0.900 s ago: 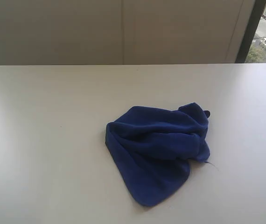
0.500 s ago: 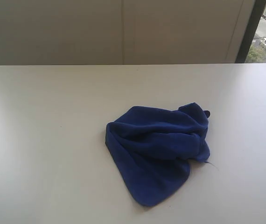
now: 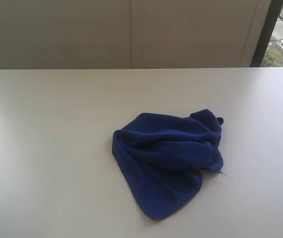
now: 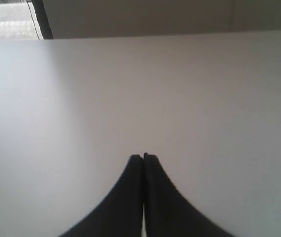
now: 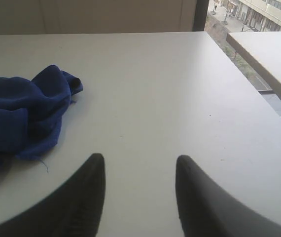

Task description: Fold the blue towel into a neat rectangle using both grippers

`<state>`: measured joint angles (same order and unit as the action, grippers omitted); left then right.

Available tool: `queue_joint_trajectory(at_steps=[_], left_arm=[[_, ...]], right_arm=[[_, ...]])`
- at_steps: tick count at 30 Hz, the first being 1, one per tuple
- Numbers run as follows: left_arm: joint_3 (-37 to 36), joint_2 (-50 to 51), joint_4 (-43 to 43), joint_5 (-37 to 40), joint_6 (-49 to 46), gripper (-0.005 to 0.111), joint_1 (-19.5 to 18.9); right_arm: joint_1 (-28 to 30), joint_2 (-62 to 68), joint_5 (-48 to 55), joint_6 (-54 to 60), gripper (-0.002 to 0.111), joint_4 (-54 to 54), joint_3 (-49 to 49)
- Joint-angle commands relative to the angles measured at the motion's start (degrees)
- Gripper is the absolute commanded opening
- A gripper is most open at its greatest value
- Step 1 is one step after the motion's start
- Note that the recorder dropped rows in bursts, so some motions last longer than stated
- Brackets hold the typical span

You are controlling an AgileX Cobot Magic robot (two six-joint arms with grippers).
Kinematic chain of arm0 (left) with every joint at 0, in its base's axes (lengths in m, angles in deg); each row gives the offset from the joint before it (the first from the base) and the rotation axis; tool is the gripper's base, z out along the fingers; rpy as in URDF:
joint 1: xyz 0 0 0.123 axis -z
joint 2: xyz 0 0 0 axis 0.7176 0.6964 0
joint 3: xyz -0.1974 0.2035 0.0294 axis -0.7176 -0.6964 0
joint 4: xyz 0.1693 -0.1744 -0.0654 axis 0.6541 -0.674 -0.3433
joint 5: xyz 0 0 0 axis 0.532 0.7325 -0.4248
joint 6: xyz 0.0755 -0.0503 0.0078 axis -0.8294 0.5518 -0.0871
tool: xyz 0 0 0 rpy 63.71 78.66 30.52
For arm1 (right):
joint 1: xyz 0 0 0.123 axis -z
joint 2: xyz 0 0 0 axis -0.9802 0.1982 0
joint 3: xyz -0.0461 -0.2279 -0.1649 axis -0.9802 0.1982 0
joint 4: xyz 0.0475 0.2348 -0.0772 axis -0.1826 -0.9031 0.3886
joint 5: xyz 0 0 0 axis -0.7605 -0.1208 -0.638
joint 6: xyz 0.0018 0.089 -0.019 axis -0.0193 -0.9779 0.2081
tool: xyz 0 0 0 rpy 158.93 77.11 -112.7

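Note:
The blue towel lies crumpled in a loose heap on the white table, right of centre in the exterior view. Neither arm shows in that view. In the right wrist view the blue towel sits off to one side of my right gripper, which is open over bare table with nothing between its fingers. My left gripper is shut, its two black fingers pressed together over bare table, and the towel is out of that view.
The table's far edge meets a pale wall. A dark window frame stands at the back right, with a street beyond. The right wrist view shows the table's side edge and a second white surface past a gap.

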<state>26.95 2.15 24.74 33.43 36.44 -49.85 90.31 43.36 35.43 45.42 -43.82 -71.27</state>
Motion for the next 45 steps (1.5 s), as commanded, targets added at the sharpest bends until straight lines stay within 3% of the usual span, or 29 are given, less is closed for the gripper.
queue_joint_trajectory(at_steps=[1,23,29,36,45], left_arm=[[0.00,-0.27,-0.34,-5.30,0.56,0.000,0.10],[0.00,-0.27,-0.34,-15.12,0.53,0.000,0.10],[2.81,-0.27,-0.34,-10.00,-0.18,0.000,0.10],[11.78,-0.14,-0.34,3.30,-5.96,0.000,0.10],[18.60,8.94,-0.48,12.08,-5.74,0.000,0.10]], right_arm=[[0.35,-0.23,-0.86,0.00,0.044,0.00,0.28],[0.35,-0.23,-0.86,0.00,0.044,0.00,0.28],[0.35,-0.23,-0.86,0.00,0.044,0.00,0.28],[0.35,-0.23,-0.86,0.00,0.044,0.00,0.28],[0.35,-0.23,-0.86,0.00,0.044,0.00,0.28]])
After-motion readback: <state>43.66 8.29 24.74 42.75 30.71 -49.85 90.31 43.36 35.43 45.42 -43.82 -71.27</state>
